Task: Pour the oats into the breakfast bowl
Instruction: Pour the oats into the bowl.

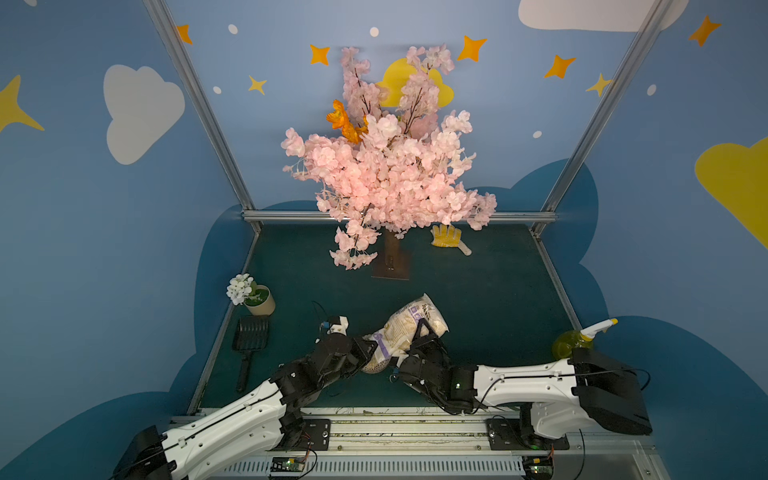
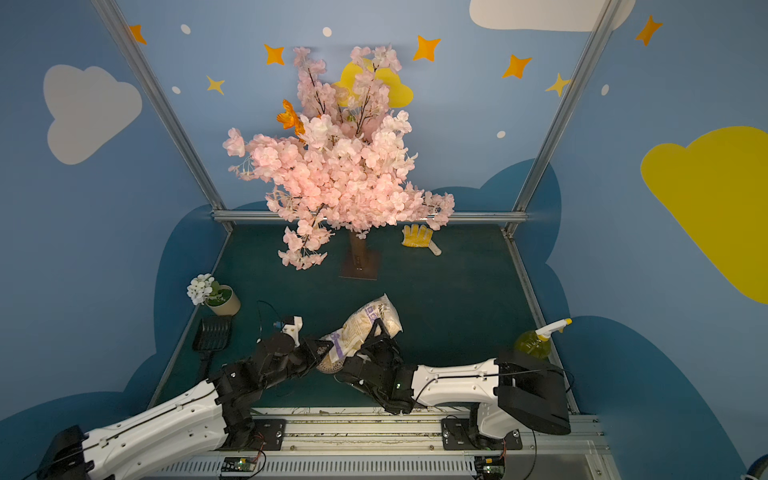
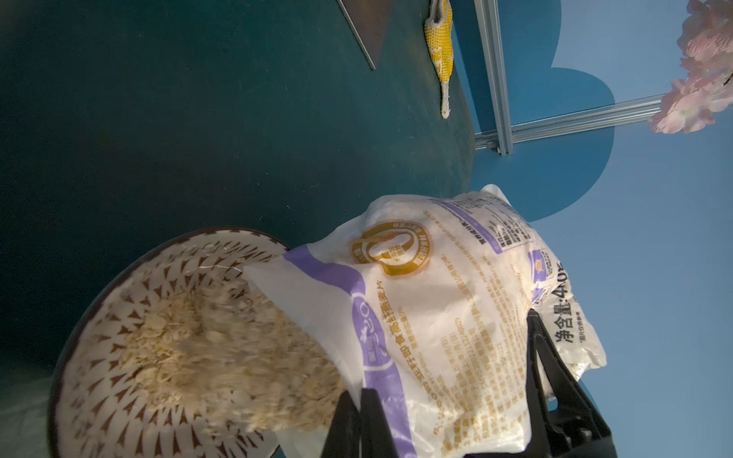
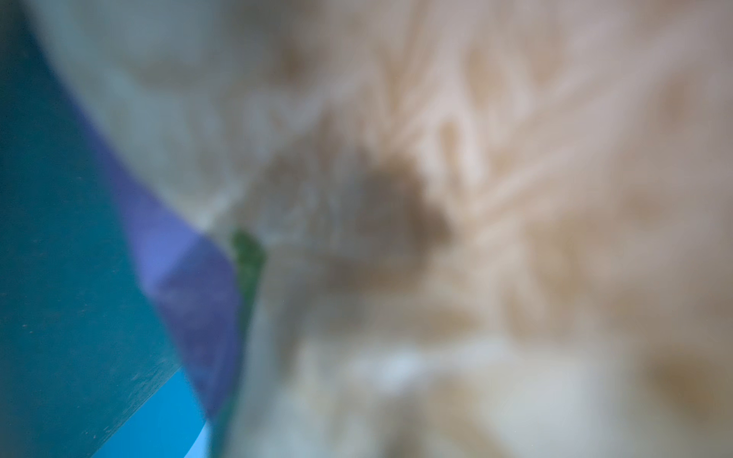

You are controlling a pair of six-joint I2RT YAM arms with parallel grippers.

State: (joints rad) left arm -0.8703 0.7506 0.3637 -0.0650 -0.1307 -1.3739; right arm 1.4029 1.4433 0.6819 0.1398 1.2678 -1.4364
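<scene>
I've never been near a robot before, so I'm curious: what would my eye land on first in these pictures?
A tall pink blossom tree at the back middle of the table dominates both top views. Near the front edge, the left gripper and right gripper hold a tilted bag of oats between them. Pale flakes spill from its mouth into the patterned breakfast bowl just below.

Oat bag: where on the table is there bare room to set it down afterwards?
Widest bare patch: the mat right of the bag, bordered by the glove, tree base and spray bottle. A smaller one lies between flowerpot and tree base. Crowded: the near middle, where the bag tips over the bowl, and the left edge with flowerpot and scoop.
</scene>
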